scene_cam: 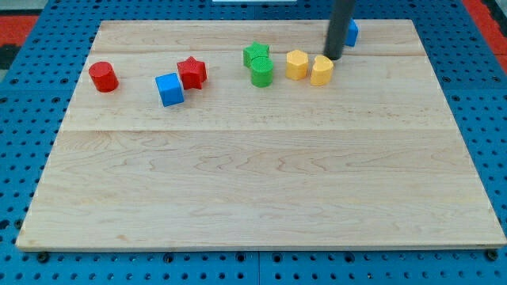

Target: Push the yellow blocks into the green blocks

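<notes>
1. Nearest part of the board (261, 198), lower and middle frame, is bare wood. All blocks sit in a row across the upper frame.
2. Upper left: red cylinder (103, 77), then blue cube (169, 89) with red star (192, 72) just beside it, possibly touching. Not task items, well apart from the yellows.
3. Upper centre: two greens bunched together, touching. Green cylinder (261, 71) in front, second green block (256, 54) behind it, shape unclear, maybe star-like.
4. Just right of the greens: two yellows side by side. Left yellow (296, 64) looks hexagonal, near the green cylinder with a small gap. Right yellow (322, 70) is rounded, touching or almost touching the left yellow.
5. My tip (333, 58) is at the upper right edge of the right yellow, touching or just about. Bare rod, no jaws to open or close, nothing clamped.
6. Farthest: second blue block (352, 32) behind the rod, mostly hidden.
7. Orientation: yellows stand upright, squat, no clear long axis each. As a pair, their line runs left-right across the frame, pointing at the greens.
8. Step judged: push the greens toward the middle of the board; not yet begun.
9. Doing it well: tip sits slightly behind the pair's line, so a straight left push may skew the right yellow toward the frame bottom. Better to go round behind the greens, then push toward the frame bottom so both greens slide as a train.
</notes>
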`<state>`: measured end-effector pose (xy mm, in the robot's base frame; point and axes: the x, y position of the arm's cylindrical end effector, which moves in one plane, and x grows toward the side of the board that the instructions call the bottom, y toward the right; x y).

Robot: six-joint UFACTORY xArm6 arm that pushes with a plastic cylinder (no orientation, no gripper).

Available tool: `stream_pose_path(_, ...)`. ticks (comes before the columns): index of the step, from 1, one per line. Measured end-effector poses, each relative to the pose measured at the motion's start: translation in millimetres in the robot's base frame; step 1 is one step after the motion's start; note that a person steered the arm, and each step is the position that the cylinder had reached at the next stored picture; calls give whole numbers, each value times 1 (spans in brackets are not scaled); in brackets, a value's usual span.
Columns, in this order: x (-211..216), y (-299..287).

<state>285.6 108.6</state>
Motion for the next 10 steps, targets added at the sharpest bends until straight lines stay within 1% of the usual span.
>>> stream_pose_path(1,-29,-18)
stream_pose_path(2,-37,-82)
stream_pose_path(3,-7,-129)
stream_pose_path(4,39,-70)
stream_pose_path(5,48,-62)
stream_pose_path(6,2,-99)
stream_pose_path(7,5,-112)
stream_pose_path(8,76,-97)
stream_pose_path(9,108,-92)
stream_pose_path(10,98,-51)
